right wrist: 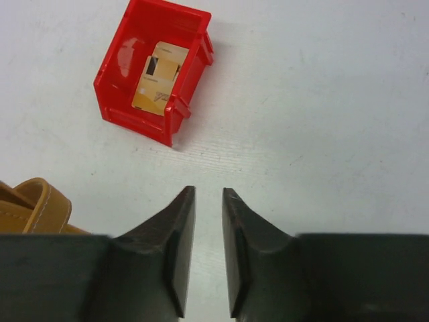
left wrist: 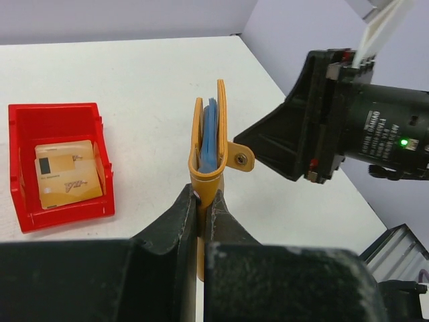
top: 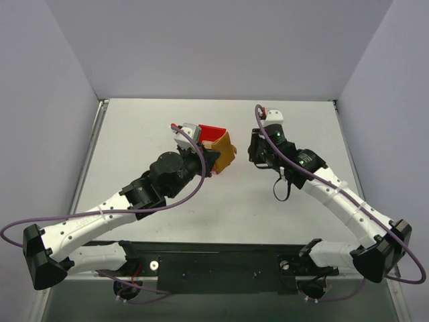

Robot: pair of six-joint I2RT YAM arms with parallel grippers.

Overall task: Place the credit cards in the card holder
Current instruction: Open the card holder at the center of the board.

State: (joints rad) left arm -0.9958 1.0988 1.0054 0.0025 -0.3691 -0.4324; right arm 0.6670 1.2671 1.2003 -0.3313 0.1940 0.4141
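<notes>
1. You've got a red plastic bin (top: pixel 213 129) just above the middle of the top view, open side up.
2. It's resting on the white table (top: pixel 234 204).
3. Your right wrist view catches the bin upper left.
4. Pale grey walls (top: pixel 201 40) close in the table.

Red bin (left wrist: pixel 57 117), tan cards (left wrist: pixel 67 178) (orange-tan card holder (left wrist: pixel 209 182))

both look alike from my seat: the left arm (top: pixel 80 228) and right arm (top: pixel 335 194) have white shell links between matte black joint housings. a purple cable (top: pixel 67 217) runs loosely along each. a green light (left wrist: pixel 402 142) glows on the right wrist's black motor body beside small white lettering. the fingers (right wrist: pixel 175 248) are black wedges.
</notes>
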